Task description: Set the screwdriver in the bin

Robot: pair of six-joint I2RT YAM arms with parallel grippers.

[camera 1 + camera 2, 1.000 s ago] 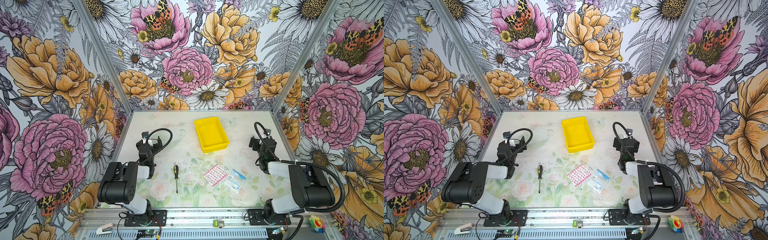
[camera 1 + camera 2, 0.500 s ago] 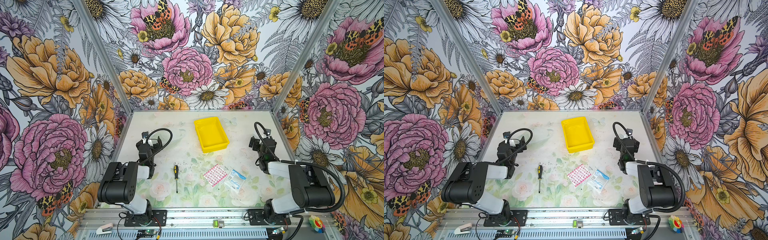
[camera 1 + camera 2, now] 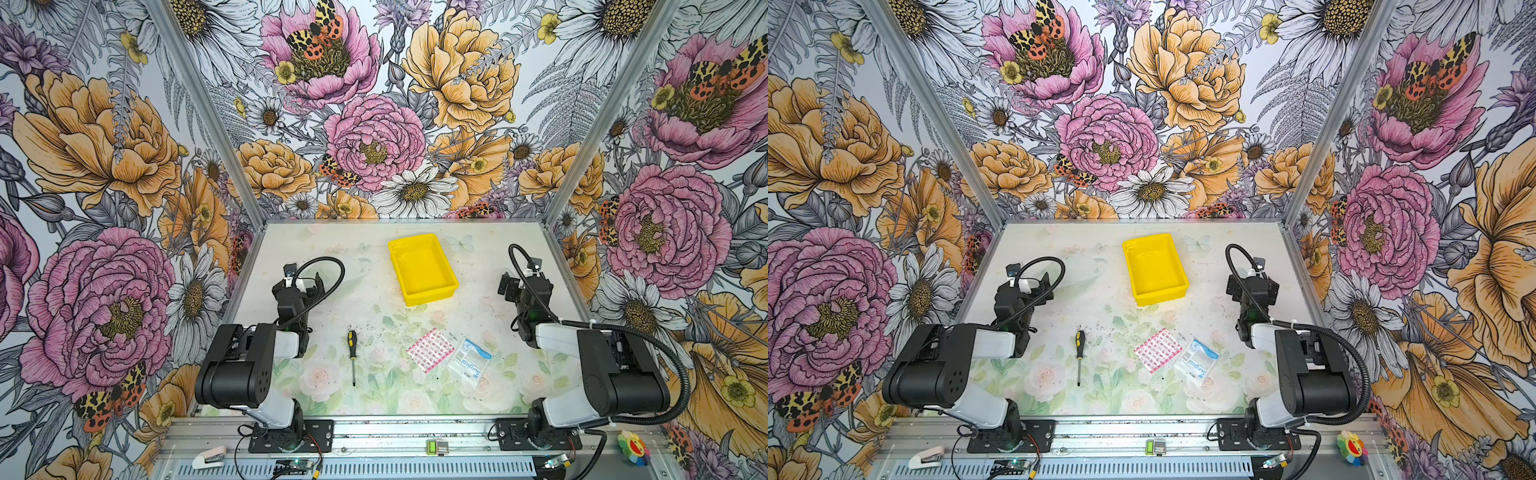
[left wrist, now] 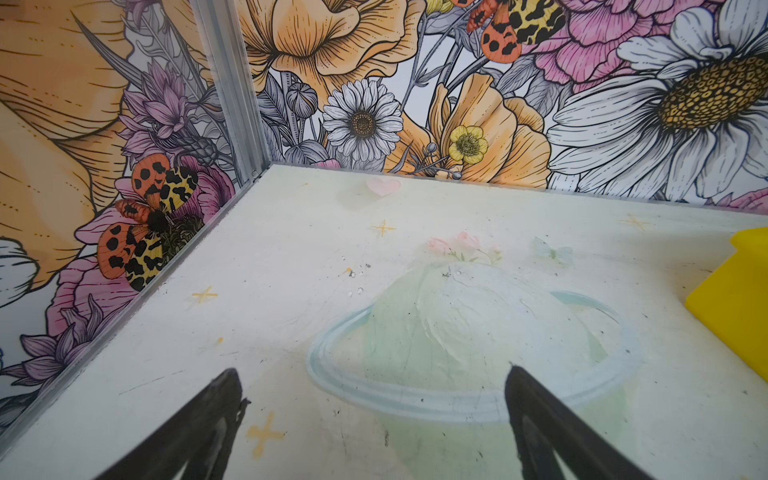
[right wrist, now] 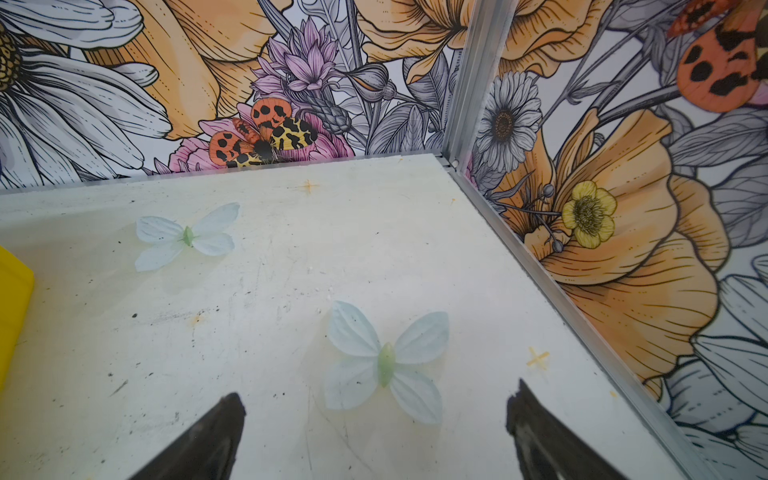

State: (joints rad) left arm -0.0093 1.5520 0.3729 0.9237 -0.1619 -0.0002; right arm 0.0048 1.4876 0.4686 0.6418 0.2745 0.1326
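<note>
closing on the slim screwdriver [image 3: 352, 353] lying flat could roll it aside; left gripper [image 4: 372, 372] and right gripper [image 5: 376, 390] both gape empty

"Surgicol" in blue on clear packet [image 3: 469, 362]

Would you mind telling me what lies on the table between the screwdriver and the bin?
Nothing lies there: in both top views the table between the screwdriver and the bin is bare. The pink-dotted packet sits off to the side.

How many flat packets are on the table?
2: a pink-dotted packet right of the screwdriver, and a clear blue-printed packet just right of it. None looks hidden.
</note>
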